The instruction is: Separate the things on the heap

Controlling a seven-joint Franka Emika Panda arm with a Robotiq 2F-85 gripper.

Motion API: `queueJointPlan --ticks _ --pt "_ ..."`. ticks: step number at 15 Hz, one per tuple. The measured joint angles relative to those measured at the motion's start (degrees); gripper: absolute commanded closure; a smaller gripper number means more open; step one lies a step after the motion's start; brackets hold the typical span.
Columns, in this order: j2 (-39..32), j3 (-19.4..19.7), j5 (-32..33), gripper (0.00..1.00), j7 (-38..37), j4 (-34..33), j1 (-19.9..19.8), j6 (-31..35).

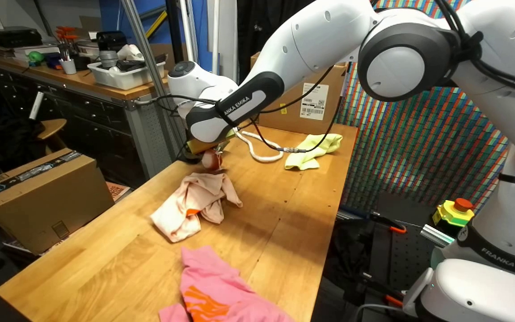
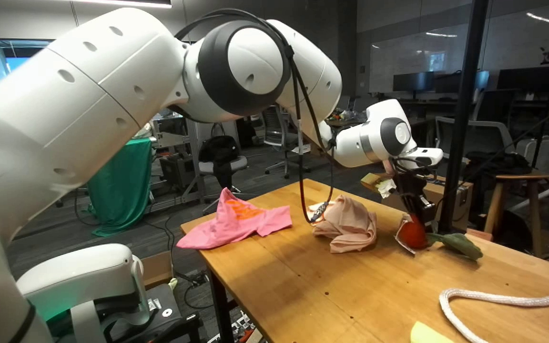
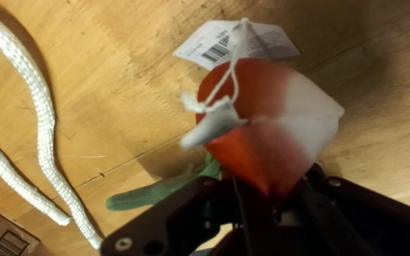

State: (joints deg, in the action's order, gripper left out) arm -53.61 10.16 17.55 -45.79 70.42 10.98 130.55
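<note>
The pincer [image 2: 416, 216] grips the red and white toy [image 2: 413, 234]; 1 pink cloth [image 2: 236, 224] and 1 cream cloth [image 2: 350, 224] lie on the desk [image 2: 379, 290].

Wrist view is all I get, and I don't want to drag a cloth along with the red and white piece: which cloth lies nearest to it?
Observer: The peach cloth; an exterior view shows a gap between it and the red and white piece.
Operator: And which cloth lies closest to the white cord?
Observer: The yellow-green cloth, right beside the cord's bend in an exterior view.
</note>
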Motion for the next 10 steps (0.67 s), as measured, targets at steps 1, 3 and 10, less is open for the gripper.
queueJointPlan --ticks 1,3,10 --pt "0.29 0.14 0.00 0.93 -0.04 0.05 0.03 0.00" --pt "1.33 0.56 0.00 0.93 -0.24 0.59 0.23 0.00" --pt "7.45 2.75 0.59 0.93 -1.76 6.50 2.34 -0.10"
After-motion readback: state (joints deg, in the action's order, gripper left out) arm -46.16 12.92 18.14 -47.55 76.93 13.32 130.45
